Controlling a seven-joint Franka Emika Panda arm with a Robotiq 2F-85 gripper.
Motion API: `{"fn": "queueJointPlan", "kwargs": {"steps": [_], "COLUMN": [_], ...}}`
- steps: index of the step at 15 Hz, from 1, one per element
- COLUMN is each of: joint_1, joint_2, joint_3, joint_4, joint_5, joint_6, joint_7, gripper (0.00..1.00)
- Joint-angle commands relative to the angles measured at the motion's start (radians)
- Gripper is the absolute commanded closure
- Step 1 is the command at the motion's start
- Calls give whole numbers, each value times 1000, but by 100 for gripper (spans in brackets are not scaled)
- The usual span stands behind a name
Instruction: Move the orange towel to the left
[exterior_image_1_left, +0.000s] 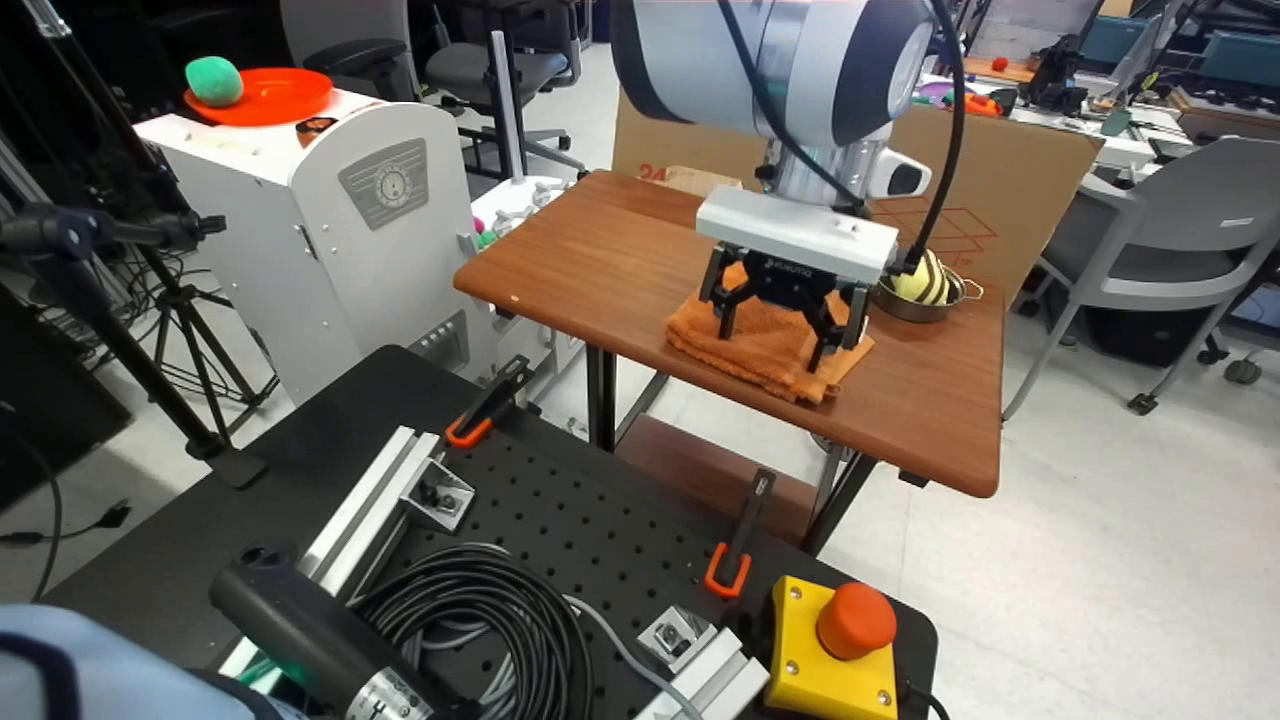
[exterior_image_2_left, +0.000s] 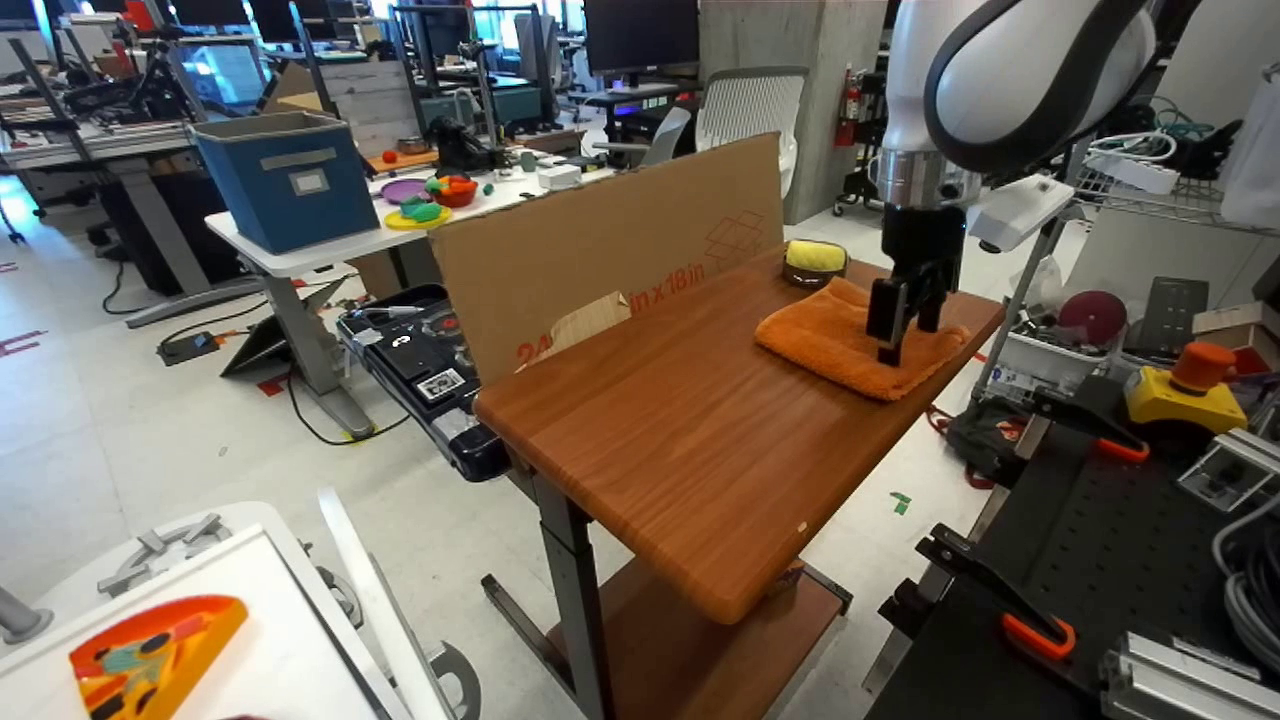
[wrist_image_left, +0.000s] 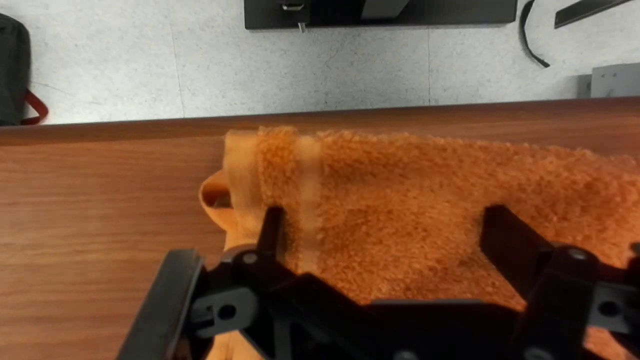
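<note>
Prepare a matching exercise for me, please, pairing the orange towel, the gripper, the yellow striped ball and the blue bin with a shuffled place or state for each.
Things
1. orange towel
2. gripper
3. yellow striped ball
4. blue bin

Places and states
A. jaws spread apart
B. inside the round pan
C. standing on the white table
D. lying on the brown table

Pairs: 1-D, 2-A, 3-B, 4-C
</note>
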Motion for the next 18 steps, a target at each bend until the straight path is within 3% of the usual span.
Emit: {"fn": "queueJointPlan", "kwargs": {"steps": [1,10,18], "joint_1": [27,64,133], "joint_2": [133,125,97], "joint_3": [21,182,228], "joint_4": [46,8,24], "joint_5": [-21,22,31], "joint_6": [40,53,50], "joint_7": [-4,-104,-73], "gripper": [0,0,0]}}
